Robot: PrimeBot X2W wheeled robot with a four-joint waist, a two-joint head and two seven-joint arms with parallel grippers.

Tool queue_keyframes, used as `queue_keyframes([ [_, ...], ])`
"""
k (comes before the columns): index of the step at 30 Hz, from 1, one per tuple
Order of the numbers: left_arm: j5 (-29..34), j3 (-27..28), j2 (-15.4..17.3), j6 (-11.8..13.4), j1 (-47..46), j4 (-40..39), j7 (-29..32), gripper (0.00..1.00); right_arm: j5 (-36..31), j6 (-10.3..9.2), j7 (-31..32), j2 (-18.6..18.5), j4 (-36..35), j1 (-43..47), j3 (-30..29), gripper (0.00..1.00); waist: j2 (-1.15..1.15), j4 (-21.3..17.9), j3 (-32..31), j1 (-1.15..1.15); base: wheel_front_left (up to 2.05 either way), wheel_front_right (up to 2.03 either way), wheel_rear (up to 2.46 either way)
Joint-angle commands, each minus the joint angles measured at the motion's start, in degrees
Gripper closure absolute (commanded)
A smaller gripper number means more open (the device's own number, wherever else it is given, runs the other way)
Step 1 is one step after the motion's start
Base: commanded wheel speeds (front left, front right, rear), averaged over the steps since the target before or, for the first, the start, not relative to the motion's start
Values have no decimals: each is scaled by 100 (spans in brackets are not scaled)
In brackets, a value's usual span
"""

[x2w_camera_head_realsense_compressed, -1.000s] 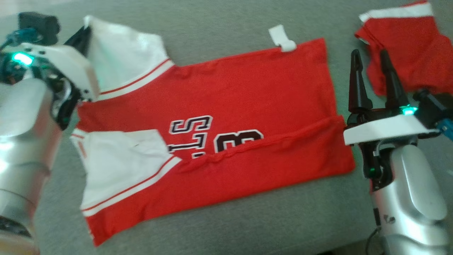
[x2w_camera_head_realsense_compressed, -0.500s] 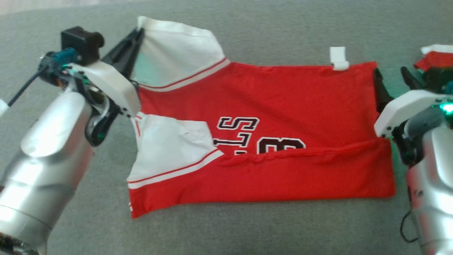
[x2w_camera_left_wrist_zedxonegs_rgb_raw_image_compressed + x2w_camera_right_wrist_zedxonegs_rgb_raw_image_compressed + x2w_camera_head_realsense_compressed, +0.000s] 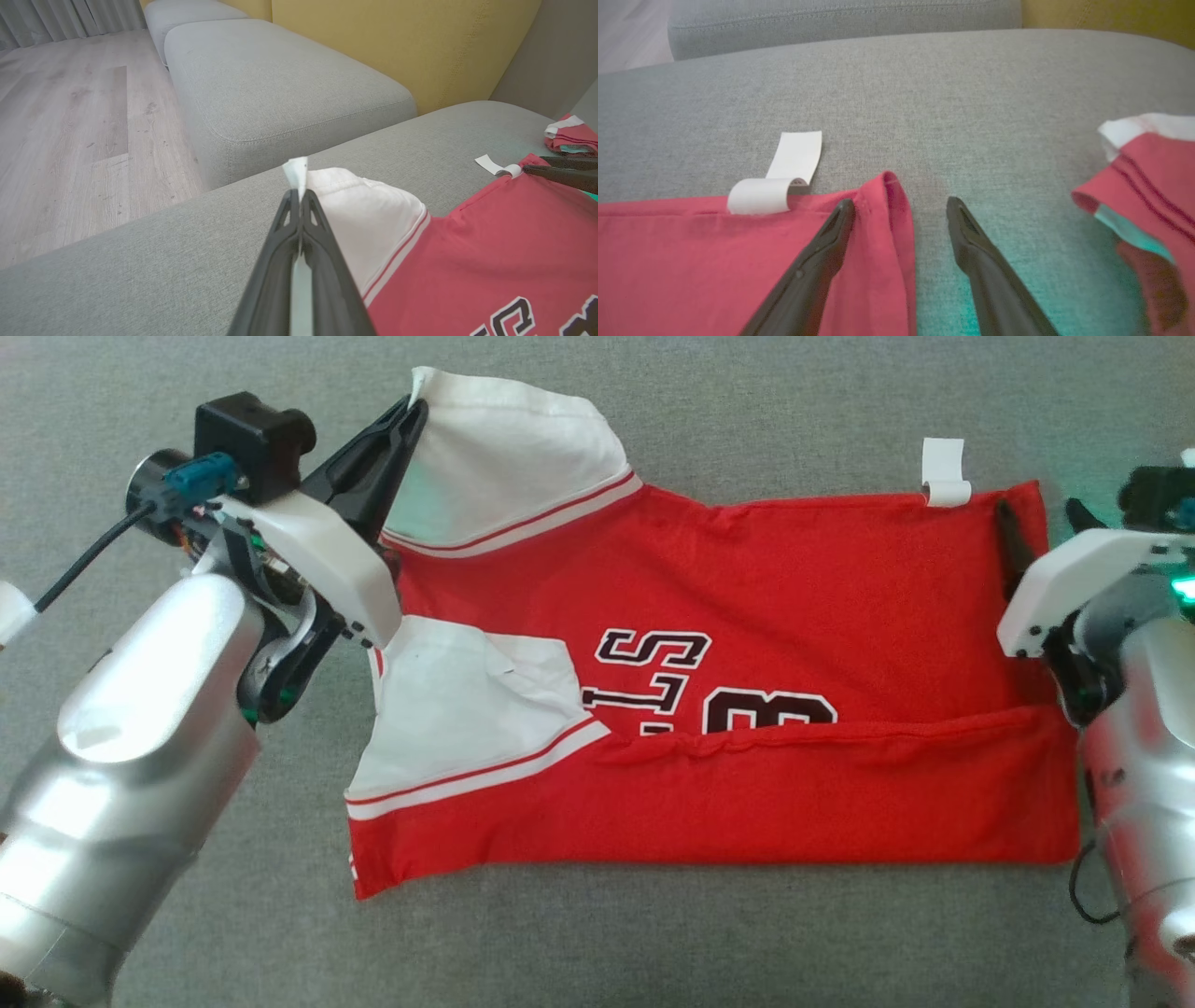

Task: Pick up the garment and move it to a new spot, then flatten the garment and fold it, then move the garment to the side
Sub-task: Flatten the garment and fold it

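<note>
1. The left arm (image 3: 140,728) rises from the lower left corner, with its silver forearm slanted toward the upper right.
2. The left hand (image 3: 299,196) is closed: its two dark fingers press together and pinch a white edge of the garment (image 3: 373,219).
3. The right arm (image 3: 1134,775) stands at the right edge.
4. The right hand (image 3: 901,204) has its fingers spread wide, one over the garment's corner and one beside it.

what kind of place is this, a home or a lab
Most likely a home living room, or a mock-up of one: the jersey lies on a grey sofa cushion, with a yellow backrest behind, and a wood plank floor and curtains beyond.
</note>
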Motion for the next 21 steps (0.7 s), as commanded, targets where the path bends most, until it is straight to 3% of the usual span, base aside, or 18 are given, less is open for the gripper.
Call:
queue_keyframes([
  [1, 21, 208, 254, 43, -179, -198, 31, 100, -21, -4, -98, -51, -56, -199, 189, 0, 0, -7, 20, -1, 0, 0, 0],
  [4, 22, 199, 282, 77, -182, -277, 76, 100, -78, -4, -145, -129, 210, -320, 436, 0, 0, -21, 44, -1, 0, 0, 0],
  [5, 22, 192, 301, 96, -180, -304, 101, 100, -37, -4, -123, -163, 397, -397, 557, 84, 0, -30, 40, -1, 0, 0, 0],
  [6, 23, 189, 310, 107, -179, -306, 113, 100, -7, -4, -114, -177, 476, -432, 634, 100, 0, -37, 30, -1, 0, 0, 0],
  [21, -77, 419, 479, 326, -151, 79, -106, 100, 1259, -4, -644, -296, 244, -1015, 1490, 100, 0, -243, -290, -1, 0, 0, 0],
])
